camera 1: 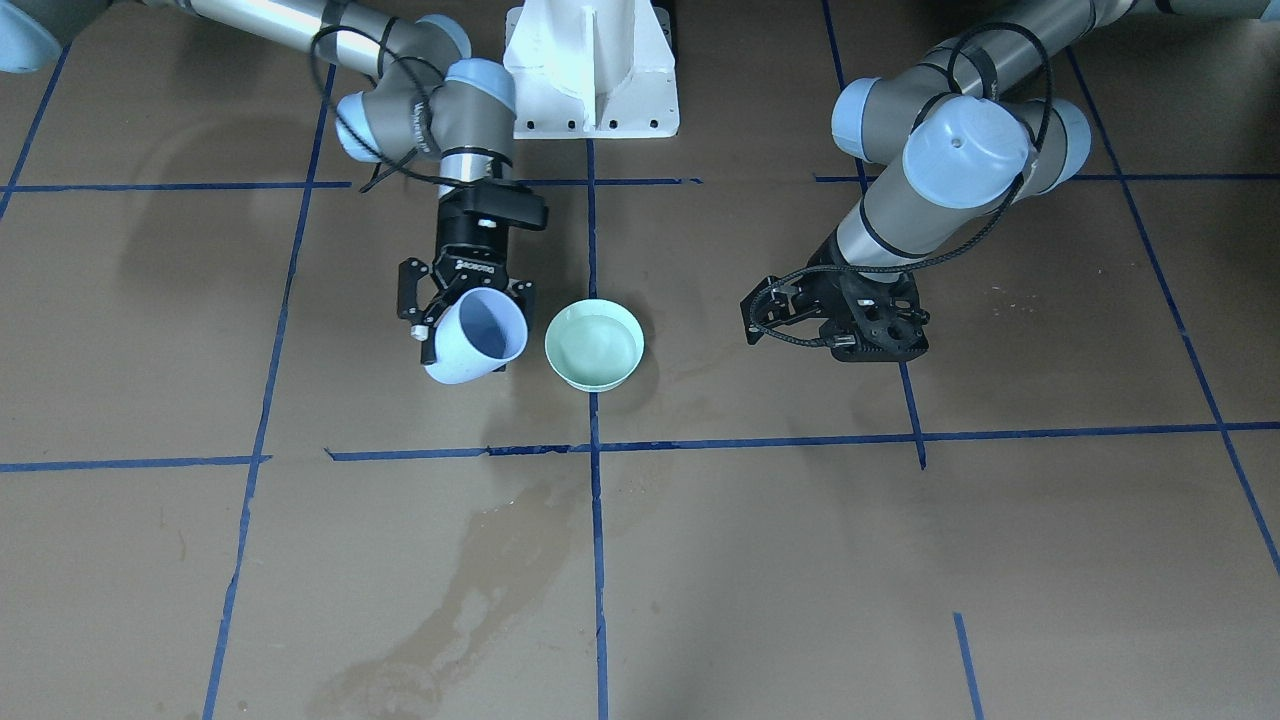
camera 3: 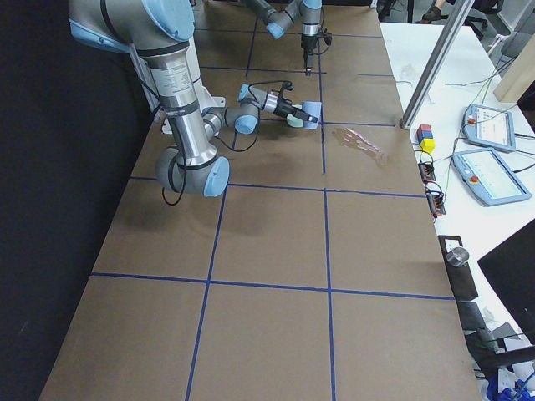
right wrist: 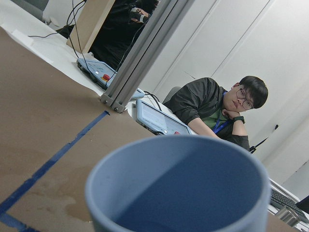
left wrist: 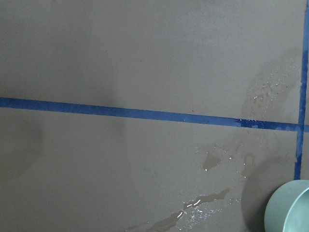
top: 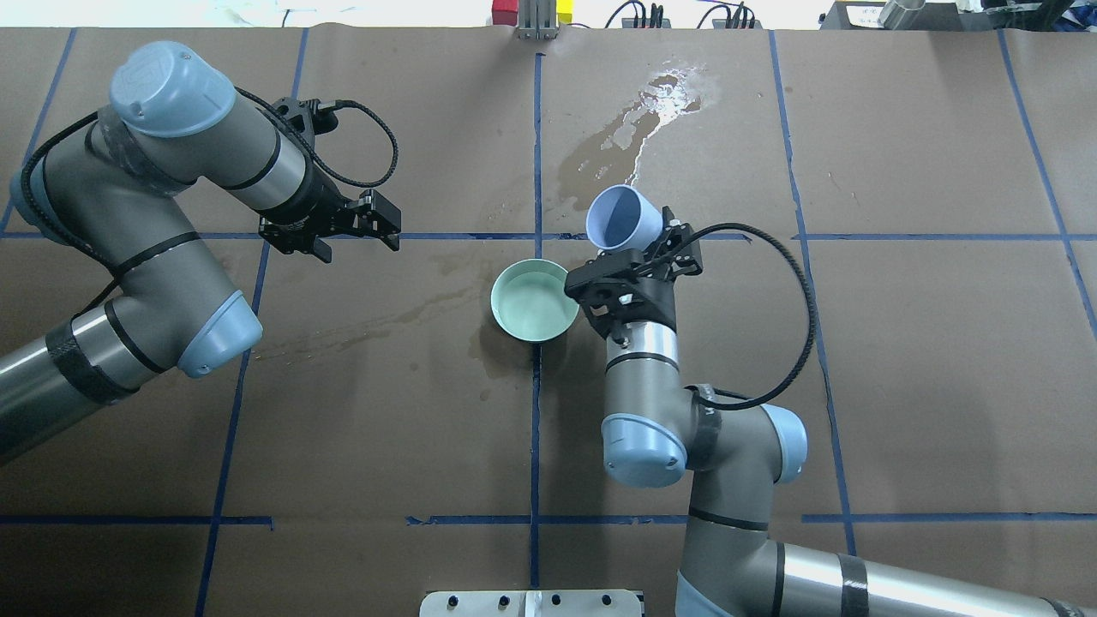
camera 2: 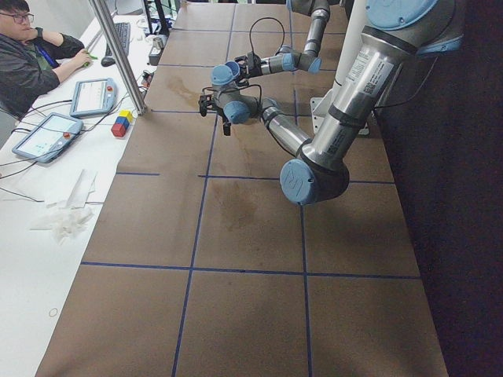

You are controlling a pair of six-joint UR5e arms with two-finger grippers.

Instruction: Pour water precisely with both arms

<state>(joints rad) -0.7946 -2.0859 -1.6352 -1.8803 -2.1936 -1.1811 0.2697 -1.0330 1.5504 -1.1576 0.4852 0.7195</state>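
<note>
My right gripper (camera 1: 468,318) is shut on a pale blue cup (camera 1: 476,338), held tilted just beside a mint green bowl (camera 1: 594,346) on the table. In the overhead view the cup (top: 624,218) sits just past the bowl (top: 531,302), its mouth turned up and away from the robot. The right wrist view looks into the cup (right wrist: 178,193); no stream shows. The bowl's inside looks shiny and pale. Spilled water (top: 668,86) glints on the paper at the far side. My left gripper (top: 338,230) hangs open and empty, well off to the bowl's side.
Brown wet stains (camera 1: 470,590) run across the paper, with glinting drops (left wrist: 193,203) near the bowl's rim (left wrist: 289,208). The white pedestal (camera 1: 592,70) stands at the robot's base. An operator (camera 2: 23,55), tablets and a metal post (camera 2: 118,55) line the far table edge.
</note>
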